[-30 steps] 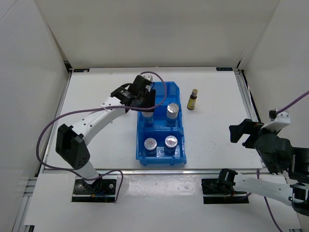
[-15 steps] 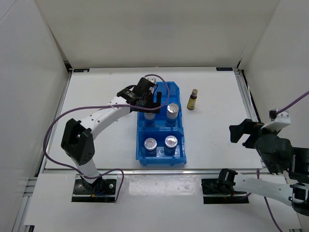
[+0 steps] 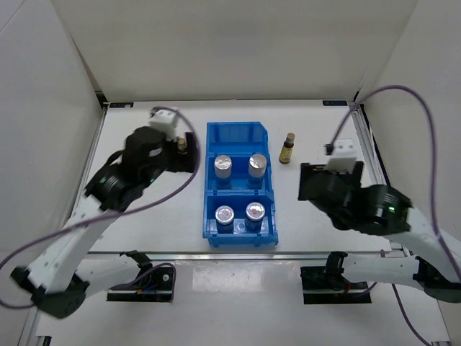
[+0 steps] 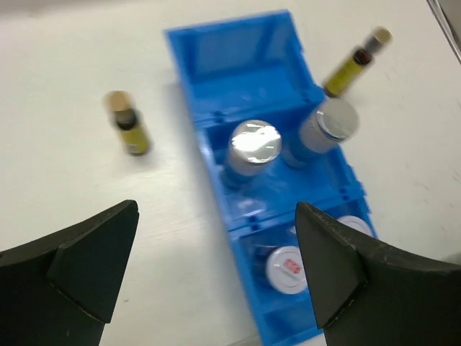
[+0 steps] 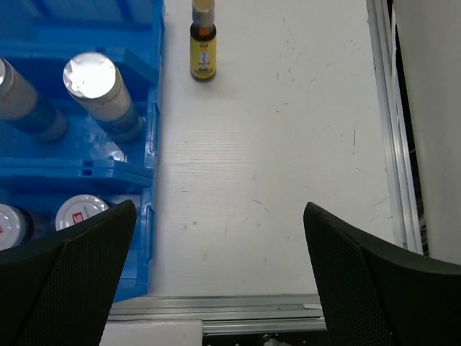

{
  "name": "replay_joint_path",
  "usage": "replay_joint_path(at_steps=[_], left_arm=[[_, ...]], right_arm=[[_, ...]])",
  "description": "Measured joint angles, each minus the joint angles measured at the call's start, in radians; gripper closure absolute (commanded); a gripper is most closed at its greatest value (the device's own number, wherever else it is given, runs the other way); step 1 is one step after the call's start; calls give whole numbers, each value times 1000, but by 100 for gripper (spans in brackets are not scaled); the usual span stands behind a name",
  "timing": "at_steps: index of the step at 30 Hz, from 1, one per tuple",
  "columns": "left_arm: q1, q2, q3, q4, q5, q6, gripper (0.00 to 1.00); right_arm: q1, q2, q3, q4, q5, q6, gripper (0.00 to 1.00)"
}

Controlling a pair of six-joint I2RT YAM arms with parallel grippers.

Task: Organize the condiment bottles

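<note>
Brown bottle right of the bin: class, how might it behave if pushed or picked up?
The brown bottle seems to stand upright on a narrow base, so a push near its top would probably tip it. Its round body would then likely roll. Being small, it is probably light.

My left arm (image 3: 72, 241) and right arm (image 3: 378, 270) are white links with bulky black housings (image 3: 133, 169). A purple cable (image 3: 392, 88) trails from each, and a small white block (image 3: 164, 117) sits at each wrist. My fingers (image 4: 83, 263) are matte black wedges, and the right pair (image 5: 68, 281) has a fine dotted texture. My bases (image 3: 140, 281) are black plates.
</note>
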Motion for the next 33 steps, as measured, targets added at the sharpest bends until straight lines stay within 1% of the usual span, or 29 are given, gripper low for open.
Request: replay_joint_path(at_steps=[1,3,5,9,12,15,16,20,24,27,29,33], left_arm=[[14,-116,-56,-8,-49,10,0],[32,-206,-111,-11,-95,17,0],[49,-270,-180,-13,-137,24,0],[60,-278,-336,-26,-196,27,0],[60,-273,-447,-34,-228,15,0],[60,-293,-486,-47,-248,11,0],[60,-303,-486,-42,-259,6,0],[60,-357,-486,-24,-287,-4,0],[60,-343,-486,-5,-303,-11,0],[60,-293,-486,-3,-303,-11,0],[60,-265,-486,-4,-302,-10,0],[60,-252,-486,-4,-301,-11,0]], right_arm=[[-2,42,-16,33,-3,-31,0],[-25,107,-30,95,-9,-90,0],[-100,169,-39,187,-40,-161,0],[-323,225,-136,432,-178,-307,0],[-466,279,-177,551,-307,-376,0],[-613,372,-177,665,-459,-417,0],[-642,397,-179,695,-489,-428,0],[-690,492,-182,813,-581,-473,0],[-750,613,-154,867,-655,-483,1],[-777,706,-122,881,-669,-486,5],[-777,751,-97,880,-669,-486,5],[-777,819,-23,872,-665,-486,7]])
